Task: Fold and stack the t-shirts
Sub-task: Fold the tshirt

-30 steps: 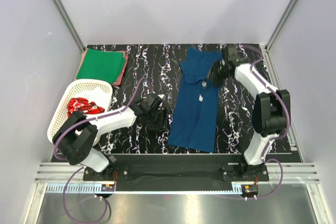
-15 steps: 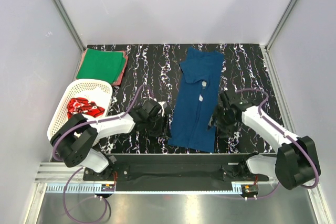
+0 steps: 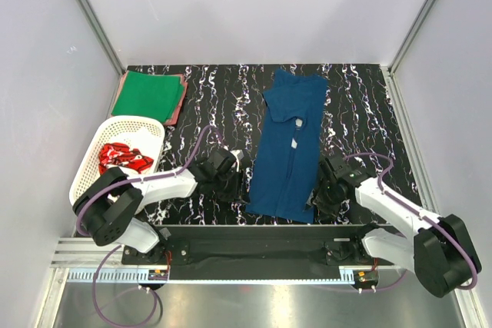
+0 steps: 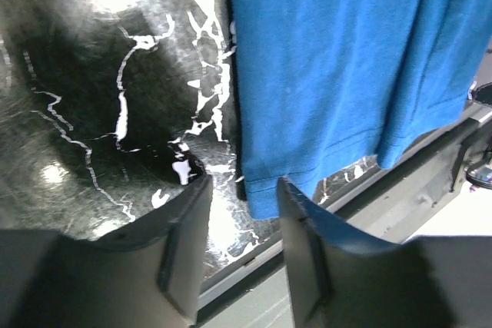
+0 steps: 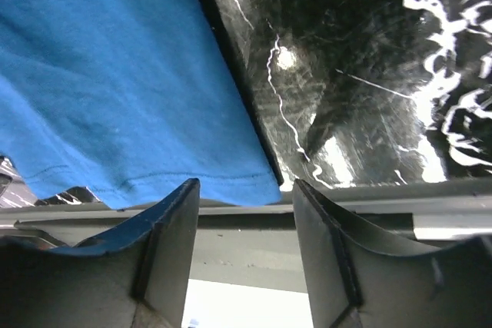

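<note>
Black marbled surface [image 3: 207, 105] carries the work. Nearest, the left end effector [image 4: 244, 190] and right end effector [image 5: 246, 190] stand spread at the hem corners of the flat blue t-shirt [image 3: 288, 159], gripping nothing. Cloth should handle light and limp: pinch both hem corners. A folded green t-shirt [image 3: 150, 91] lies far left.

The top view looks steeply down. Both wrist views hug the tabletop [image 3: 223, 105], sharing the hem of the navy t-shirt [image 4: 346, 59].
</note>
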You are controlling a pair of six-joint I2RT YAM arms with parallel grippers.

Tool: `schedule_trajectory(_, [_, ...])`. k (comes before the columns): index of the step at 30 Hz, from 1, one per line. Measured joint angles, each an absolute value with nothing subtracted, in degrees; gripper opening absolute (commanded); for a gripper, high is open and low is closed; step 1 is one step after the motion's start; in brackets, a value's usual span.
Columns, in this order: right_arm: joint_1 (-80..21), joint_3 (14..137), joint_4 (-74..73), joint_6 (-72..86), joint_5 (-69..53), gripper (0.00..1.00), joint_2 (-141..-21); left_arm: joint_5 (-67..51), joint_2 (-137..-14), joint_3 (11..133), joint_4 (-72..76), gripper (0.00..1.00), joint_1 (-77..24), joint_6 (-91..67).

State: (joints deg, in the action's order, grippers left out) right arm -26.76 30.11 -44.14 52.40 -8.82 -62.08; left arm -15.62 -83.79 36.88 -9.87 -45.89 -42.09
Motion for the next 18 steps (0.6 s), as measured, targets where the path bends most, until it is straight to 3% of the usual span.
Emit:
schedule_trajectory(5, [-27.29, 27.44, -40.27, 54.52, -9.39, 0.51, -63.16, -14.98, -83.81, 36.84, -10.68, 0.37, -45.93, -42.33])
schedule_trajectory(11, [-28.56, 26.46, -39.83, 56.66, -9.69, 0.43, -61.32, -14.79, -83.81, 36.69, -10.55, 0.41, -45.93, -42.44])
schedule_trajectory(14, [-29.19, 26.46, -39.62, 57.30, -9.47, 0.26, -61.71, -15.03, -83.77, 36.53, -10.13, 0.43, -45.93, -42.78])
schedule_trajectory(15, [-29.54, 26.46, -39.59, 57.45, -9.34, 0.14, -62.06, -15.14, -83.72, 36.34, -9.74, 0.43, -45.93, -43.09])
schedule_trajectory(18, [-30.61, 26.52, -39.59, 58.35, -8.64, 0.03, -62.48, -15.51, -83.55, 35.83, -8.69, 0.46, -45.93, -43.81])
